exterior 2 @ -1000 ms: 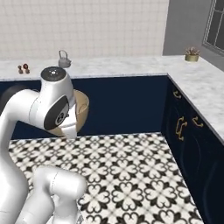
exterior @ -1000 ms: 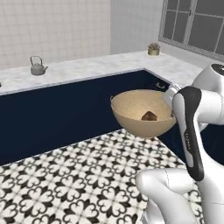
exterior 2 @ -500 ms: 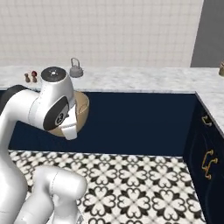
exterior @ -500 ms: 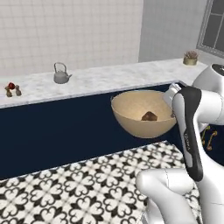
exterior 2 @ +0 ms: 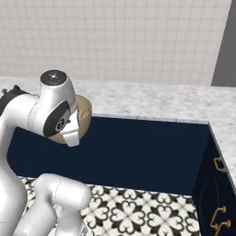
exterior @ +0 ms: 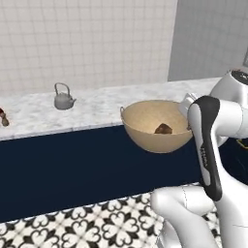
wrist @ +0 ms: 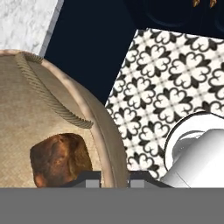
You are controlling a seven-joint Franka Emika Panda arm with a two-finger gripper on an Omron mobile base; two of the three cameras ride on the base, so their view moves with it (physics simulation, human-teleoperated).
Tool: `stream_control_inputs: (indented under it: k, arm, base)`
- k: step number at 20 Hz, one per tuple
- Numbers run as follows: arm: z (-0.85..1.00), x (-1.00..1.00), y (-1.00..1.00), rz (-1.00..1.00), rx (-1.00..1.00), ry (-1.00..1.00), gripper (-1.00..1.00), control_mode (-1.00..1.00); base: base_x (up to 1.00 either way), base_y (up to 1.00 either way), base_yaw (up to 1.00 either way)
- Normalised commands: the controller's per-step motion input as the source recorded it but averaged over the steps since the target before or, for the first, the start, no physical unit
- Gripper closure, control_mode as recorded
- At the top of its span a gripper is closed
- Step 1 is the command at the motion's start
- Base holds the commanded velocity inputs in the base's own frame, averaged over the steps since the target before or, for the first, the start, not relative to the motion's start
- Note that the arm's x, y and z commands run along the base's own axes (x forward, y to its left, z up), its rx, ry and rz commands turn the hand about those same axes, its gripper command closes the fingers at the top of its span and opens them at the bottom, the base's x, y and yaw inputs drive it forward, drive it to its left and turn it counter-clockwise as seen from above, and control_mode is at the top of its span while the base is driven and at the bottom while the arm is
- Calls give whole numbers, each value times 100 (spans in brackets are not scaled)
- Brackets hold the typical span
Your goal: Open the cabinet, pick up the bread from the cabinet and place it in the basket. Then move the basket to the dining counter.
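Base swung left | pincer [wrist: 114, 176] seemingly grips basket [exterior: 150, 136] rim | bread [exterior: 163, 129] inside

Arm raised, elbow bent, forearm angled down in front of the base. Gripper [wrist: 114, 177] clamped over the rim of the basket [exterior: 156, 130], one finger [wrist: 89, 178] inside the wall, the other outside. Basket held off the floor, level.
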Motion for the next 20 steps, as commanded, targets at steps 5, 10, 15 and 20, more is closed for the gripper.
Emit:
stream_control_inputs:
  k: [5,10,15,20]
  arm:
    - [0,0,0,0,0,0,100,100]
    - [0,0,0,0,0,0,100,100]
    - [0,0,0,0,0,0,100,100]
    - [0,0,0,0,0,0,100,100]
  base:
    - [100,-54,-16]
    - [100,-4,-9]
    - [100,-6,27]
    - [89,-14,27]
